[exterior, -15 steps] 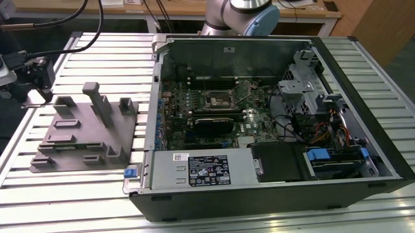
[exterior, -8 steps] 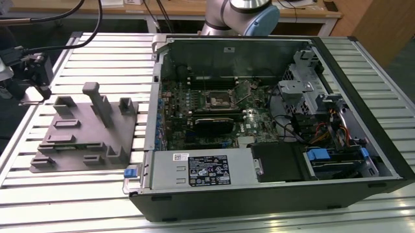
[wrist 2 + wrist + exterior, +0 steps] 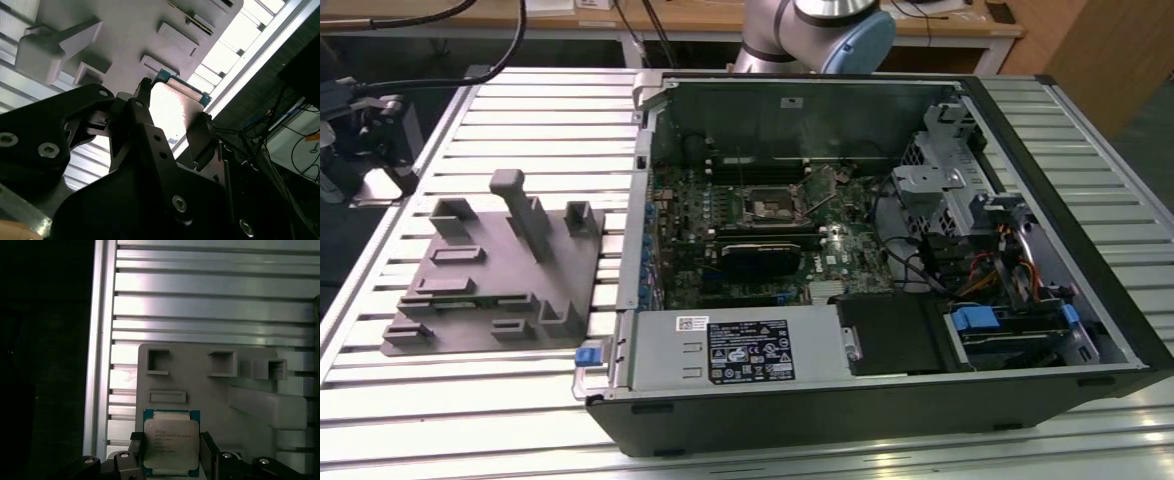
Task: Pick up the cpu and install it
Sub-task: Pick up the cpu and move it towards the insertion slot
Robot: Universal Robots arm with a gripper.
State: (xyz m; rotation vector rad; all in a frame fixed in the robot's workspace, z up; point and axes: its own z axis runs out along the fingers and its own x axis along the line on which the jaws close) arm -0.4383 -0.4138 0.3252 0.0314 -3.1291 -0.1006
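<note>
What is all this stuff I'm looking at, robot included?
cpu: one, silvery face on a green board, gripped over the fixture's edge.
fixture: one, grey plastic, on the table, exterior view's left of the case.
computer case: one, black, lying open.
motherboard: one, dark, inside the case.
socket: one, dark square, on the motherboard.
box with white label: one, grey, inside the case.
table: one, silver, slatted.
robot arm: one, silver with a pale blue cap, behind the case.
jaws: two, black, shut on the cpu's opposite edges.
</note>
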